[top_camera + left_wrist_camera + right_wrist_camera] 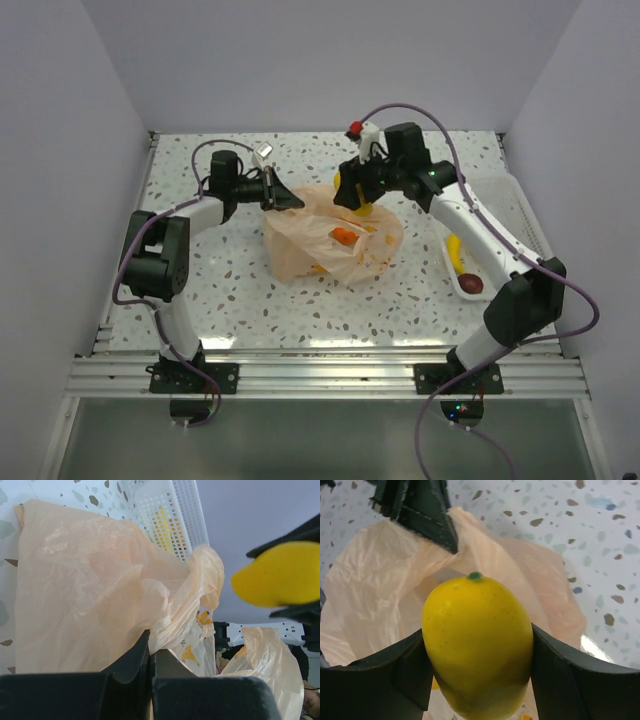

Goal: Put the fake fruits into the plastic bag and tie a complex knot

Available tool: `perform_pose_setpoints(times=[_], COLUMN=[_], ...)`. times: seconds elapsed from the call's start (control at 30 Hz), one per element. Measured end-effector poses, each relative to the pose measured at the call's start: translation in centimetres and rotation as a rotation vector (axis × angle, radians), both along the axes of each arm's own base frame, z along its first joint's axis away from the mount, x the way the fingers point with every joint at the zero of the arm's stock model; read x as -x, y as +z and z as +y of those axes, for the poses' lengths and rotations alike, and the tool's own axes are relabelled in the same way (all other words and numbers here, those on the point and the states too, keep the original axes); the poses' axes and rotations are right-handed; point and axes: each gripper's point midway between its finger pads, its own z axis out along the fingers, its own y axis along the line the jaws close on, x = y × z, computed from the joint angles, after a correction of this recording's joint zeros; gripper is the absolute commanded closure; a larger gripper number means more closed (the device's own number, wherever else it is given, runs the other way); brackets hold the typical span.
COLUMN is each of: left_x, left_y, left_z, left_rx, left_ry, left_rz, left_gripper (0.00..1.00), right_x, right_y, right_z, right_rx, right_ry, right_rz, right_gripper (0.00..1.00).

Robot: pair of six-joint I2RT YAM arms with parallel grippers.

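The left gripper is clamped tight on the rim of the plastic bag, lifting that edge, I'd say, so the mouth gapes. Just right of it, the right gripper grasps a yellow fruit above the opening, with snug room beside the pinched rim. Further right, a banana and a plum wait in the white tray.

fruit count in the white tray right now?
2. A yellow banana lies along the white tray's left side; a dark plum sits just nearer than it, at the near corner. The right arm covers part of the tray, so more may be hidden.
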Motion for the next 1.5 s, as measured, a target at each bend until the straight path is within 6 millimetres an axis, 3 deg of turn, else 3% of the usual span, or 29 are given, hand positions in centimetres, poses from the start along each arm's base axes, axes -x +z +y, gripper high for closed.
perform_pose_setpoints(times=[0.23,0.37,0.5,0.57,0.63,0.73,0.9,1.1,1.2,1.3,1.4,1.5], left_x=[-0.1,-0.3,-0.5,-0.5,-0.5,-0.4,-0.4,-0.5,-0.5,-0.4,-0.4,-0.3], left_y=[0.4,1.4,2.4,2.7,2.9,2.8,2.7,2.4,2.2,1.8,1.2,0.5], left_z=[-0.1,-0.2,-0.4,-0.5,-0.5,-0.5,-0.5,-0.5,-0.5,-0.5,-0.4,-0.2], left_rx=[0.011,0.043,0.075,0.086,0.093,0.099,0.101,0.099,0.094,0.084,0.064,0.040], left_ry=[0.002,0.000,-0.004,-0.006,-0.011,-0.014,-0.016,-0.016,-0.016,-0.017,-0.014,-0.008], left_rz=[-0.001,-0.011,-0.023,-0.026,-0.026,-0.018,-0.021,-0.013,-0.011,-0.008,-0.012,-0.011], left_gripper=[1.00,1.00,1.00,1.00,1.00,1.00,1.00,1.00,1.00,1.00,1.00,1.00], right_x=[5.2,6.3,5.4,4.3,3.3,2.4,2.0,2.8,1.9,-1.2,-3.1,-2.5], right_y=[-1.3,-2.7,-5.7,-7.5,-9.0,-9.7,-7.7,-0.6,3.4,5.6,4.5,1.1], right_z=[6.9,8.4,8.6,8.1,7.5,6.8,6.7,5.9,2.1,-6.6,-16.2,-22.4], right_rx=[0.060,0.111,0.198,0.258,0.315,0.359,0.346,0.235,0.142,0.103,0.135,0.172], right_ry=[0.238,0.301,0.300,0.272,0.236,0.194,0.168,0.163,0.100,-0.088,-0.306,-0.424], right_rz=[-0.047,-0.063,-0.056,-0.051,-0.052,-0.060,-0.099,-0.183,-0.190,-0.156,-0.049,0.118], right_gripper=[0.96,0.91,0.87,0.59,0.21,0.06,0.01,0.01,0.01,0.01,0.02,0.02])
